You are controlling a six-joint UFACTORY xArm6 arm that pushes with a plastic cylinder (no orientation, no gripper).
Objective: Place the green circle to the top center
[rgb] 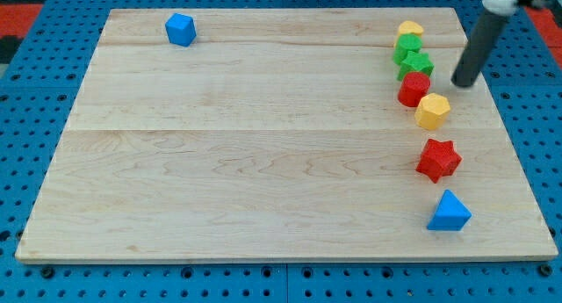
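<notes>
The green circle (406, 47) sits near the view's top right, tight below a yellow block (410, 29) and above a green star (416, 63). My tip (462, 82) rests on the board to the right of this cluster, about level with the red round block (413, 89), and apart from every block. The dark rod slants up to the view's top right corner.
A yellow hexagon (432, 111) lies just below the red round block. A red star (438, 159) and a blue triangle (450, 212) lie lower on the right side. A blue block (180, 29) sits at the top left. The wooden board (246, 145) lies on a blue pegboard.
</notes>
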